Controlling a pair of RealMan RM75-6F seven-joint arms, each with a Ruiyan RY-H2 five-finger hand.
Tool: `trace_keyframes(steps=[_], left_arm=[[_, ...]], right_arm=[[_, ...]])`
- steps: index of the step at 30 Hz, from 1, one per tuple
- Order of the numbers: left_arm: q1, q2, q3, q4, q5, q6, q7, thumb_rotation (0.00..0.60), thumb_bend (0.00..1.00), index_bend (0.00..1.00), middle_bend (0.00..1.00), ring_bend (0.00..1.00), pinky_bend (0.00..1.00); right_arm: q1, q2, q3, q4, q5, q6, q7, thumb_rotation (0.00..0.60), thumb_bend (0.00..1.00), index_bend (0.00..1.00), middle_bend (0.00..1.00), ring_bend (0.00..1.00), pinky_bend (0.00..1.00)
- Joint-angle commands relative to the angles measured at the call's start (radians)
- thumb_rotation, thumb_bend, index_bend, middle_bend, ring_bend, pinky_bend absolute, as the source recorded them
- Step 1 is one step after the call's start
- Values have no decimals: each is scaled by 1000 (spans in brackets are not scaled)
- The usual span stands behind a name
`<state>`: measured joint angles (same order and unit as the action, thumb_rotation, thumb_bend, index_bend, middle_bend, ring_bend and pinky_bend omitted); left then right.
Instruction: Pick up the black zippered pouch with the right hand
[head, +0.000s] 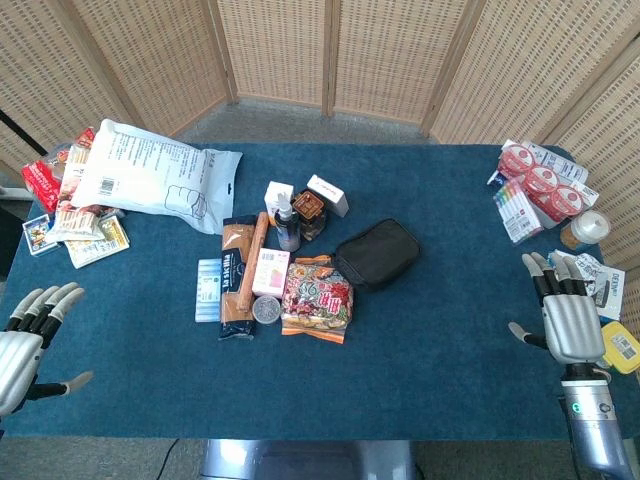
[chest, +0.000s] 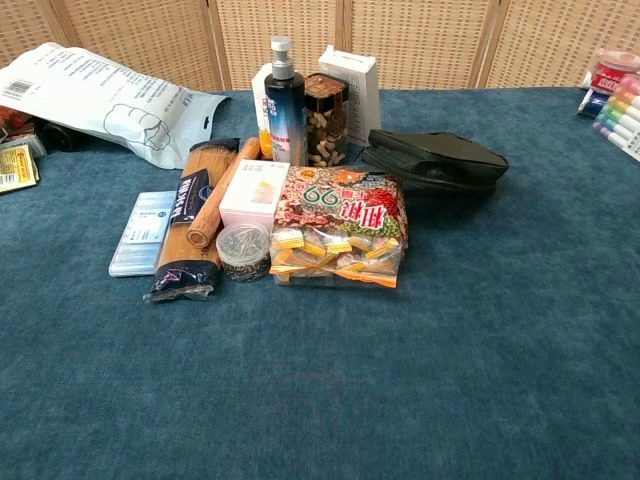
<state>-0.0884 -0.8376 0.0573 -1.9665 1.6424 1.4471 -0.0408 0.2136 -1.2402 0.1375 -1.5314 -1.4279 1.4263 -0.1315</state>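
The black zippered pouch lies flat near the table's middle, just right of a colourful snack bag; in the chest view the pouch sits behind the snack bag. My right hand hovers over the table's right front edge, fingers spread and empty, well to the right of the pouch. At the left front edge my left hand is likewise spread and holds nothing. Neither hand shows in the chest view.
Around the pouch stand a spray bottle, a jar of nuts, white boxes, a spaghetti pack and a small tin. A white mailer bag lies back left. Markers and packets crowd the back right.
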Motion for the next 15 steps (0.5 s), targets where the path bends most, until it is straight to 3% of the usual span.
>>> trace_keyframes(steps=[1,10,15], left_arm=[[1,0,1,-1,2,1,2,600,6,0,0,0,0],[7,4,-4,-2,0,17,-11,600,6,0,0,0,0],[4,2,-10,1,-15,9,-13,600,5,0,0,0,0]], right_arm=[[1,-1,-2,1,-2,-2,0,600,0,0,0,0,0],[14,-25,-7,-1,-10,-26,42,600,0,0,0,0,0],[47,-83,-3,26,-16,-62,63,600,0,0,0,0,0]])
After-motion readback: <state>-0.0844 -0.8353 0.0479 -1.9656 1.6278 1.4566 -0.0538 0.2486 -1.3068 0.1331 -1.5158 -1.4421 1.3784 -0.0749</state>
